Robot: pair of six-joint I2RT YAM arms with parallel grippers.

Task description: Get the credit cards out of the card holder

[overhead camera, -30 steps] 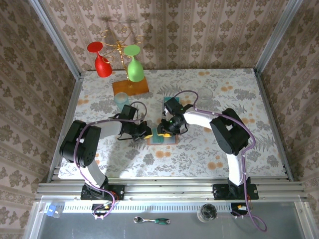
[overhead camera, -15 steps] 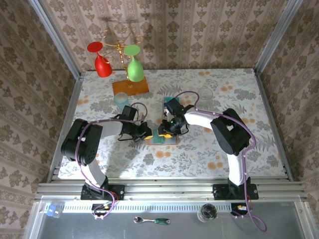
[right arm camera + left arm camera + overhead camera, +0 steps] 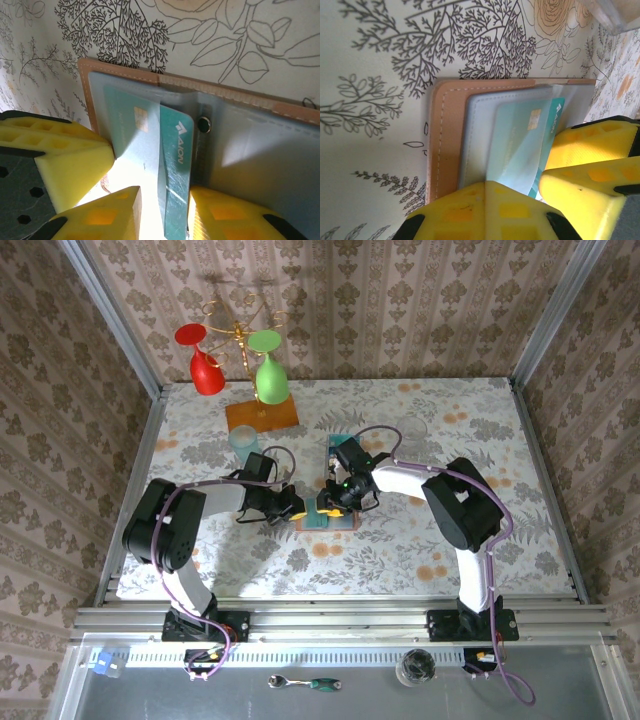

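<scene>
Though ajar, right tool [image 3: 164,196] astride teal card [image 3: 172,145] — left tool [image 3: 485,196] closed against stitched leather card holder [image 3: 447,135].

The right gripper [image 3: 162,202] has narrowed its yellow jaws a little around the teal plastic card with white lettering [image 3: 175,150], which sticks out of the open tan leather card holder with blue-grey lining [image 3: 250,150], leaving a gap on one side. From above, its black wrist block [image 3: 350,456] has stayed in place, and the thin purple cable loop [image 3: 376,428] over that arm has sagged toward 6 o'clock
</scene>
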